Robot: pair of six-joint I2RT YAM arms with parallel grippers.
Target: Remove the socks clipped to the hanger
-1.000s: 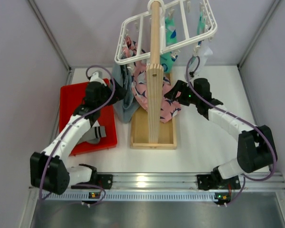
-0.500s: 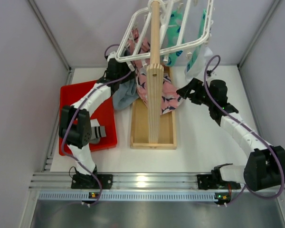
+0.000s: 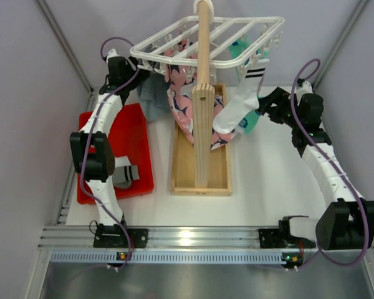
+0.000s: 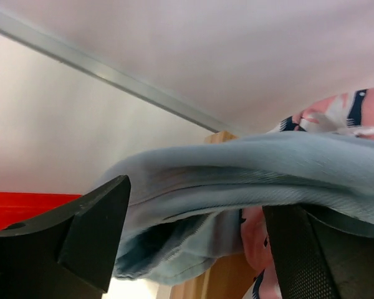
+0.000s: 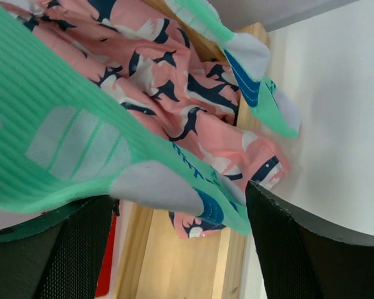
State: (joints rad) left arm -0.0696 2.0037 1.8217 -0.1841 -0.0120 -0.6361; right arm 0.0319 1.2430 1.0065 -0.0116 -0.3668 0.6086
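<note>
Right end effector [image 5: 177, 202], jaws wide, brackets a teal-green sock [image 5: 56, 131] below the hanger [image 3: 234, 61]. Left end effector [image 4: 196, 208], also wide, straddles blue-grey cloth [image 4: 249, 168]. Next: pinch, tug free.

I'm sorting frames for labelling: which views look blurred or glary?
Top external: sharp, evenly lit, one glare spot on the metal rail. Left wrist: blue-grey cloth close to the lens, soft. Right wrist: green sock and pink cloth in focus.
</note>
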